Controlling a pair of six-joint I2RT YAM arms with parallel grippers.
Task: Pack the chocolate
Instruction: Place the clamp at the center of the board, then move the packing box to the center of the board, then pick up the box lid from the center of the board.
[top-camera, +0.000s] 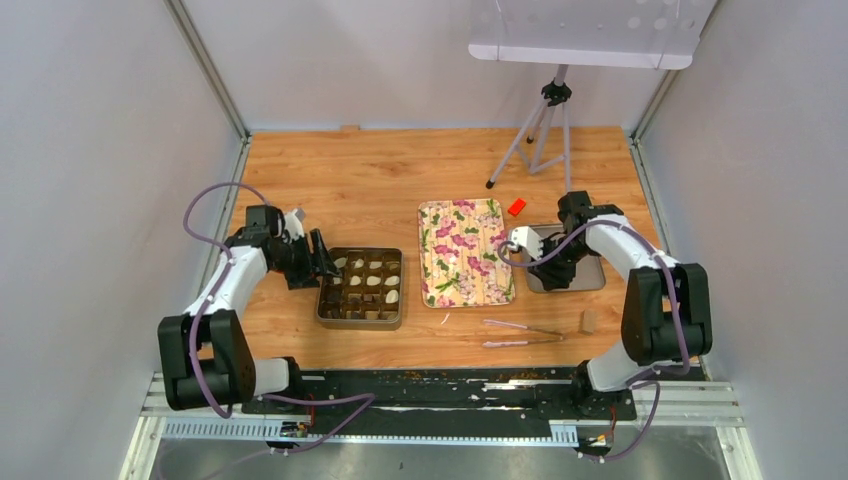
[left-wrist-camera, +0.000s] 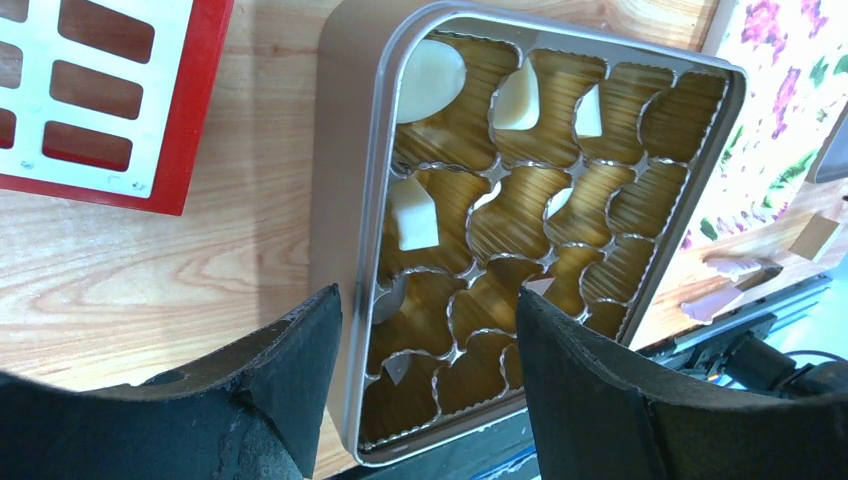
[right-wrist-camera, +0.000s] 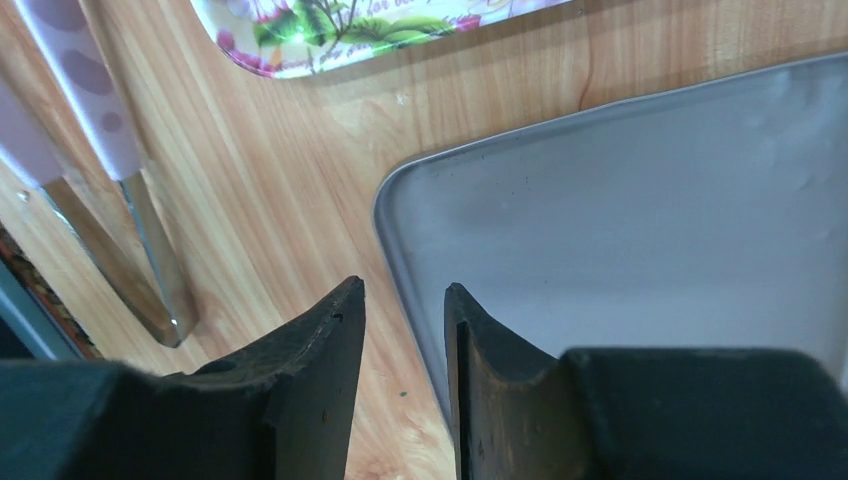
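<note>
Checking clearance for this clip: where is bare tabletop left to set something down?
Bare wooden tabletop lies behind the compartmented gold tin, left of the grey tripod. Crowded on the right: floral rectangular tray, grey metal tray, pink-handled tongs.

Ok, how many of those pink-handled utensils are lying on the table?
1. The pair of tongs lies on the table, in front of the floral tray: the two pink handles are its two arms, joined at one end. No others show.
</note>
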